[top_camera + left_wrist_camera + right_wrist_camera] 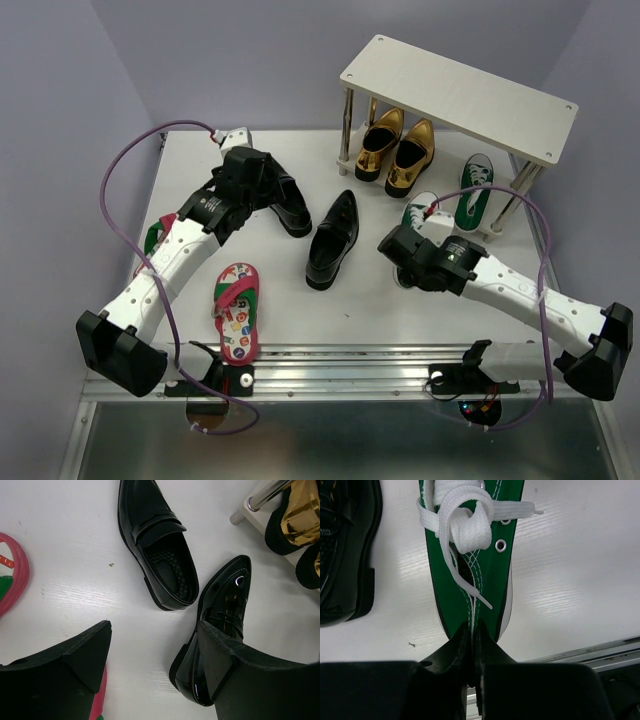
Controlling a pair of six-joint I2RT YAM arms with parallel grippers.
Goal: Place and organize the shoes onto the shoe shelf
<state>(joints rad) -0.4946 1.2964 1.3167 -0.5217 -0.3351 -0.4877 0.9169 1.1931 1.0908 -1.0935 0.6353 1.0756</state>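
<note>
**On the white desk, the right hand grips the near green sneaker by its heel**

At the far right of the desk stands the shoe shelf, a cream top board on thin metal legs, set at a slant to the desk's edges. The left arm stretches up the left side. The left hand hangs over the left black loafer with its fingers spread wide. In the left wrist view one finger overlaps the centre black loafer's heel end, but I cannot tell whether they touch. The right arm comes in from the near right corner. The right wrist view shows its two fingers pressed together on the back seam of the sneaker, whose white laces are tied in a loose bow.

The centre black loafer lies mid-desk, toe pointing away from the arms, between the two hands and just beside the held sneaker. The far green sneaker sits by the shelf's front right leg, partly under the board. The two gold loafers stand side by side beneath the shelf's left half, heels outward.

Near the front rail lies a red-pink flip-flop, its dotted footbed facing up, well apart from the shelf. A second flip-flop shows only as a red and green sliver beneath the left arm.
</note>
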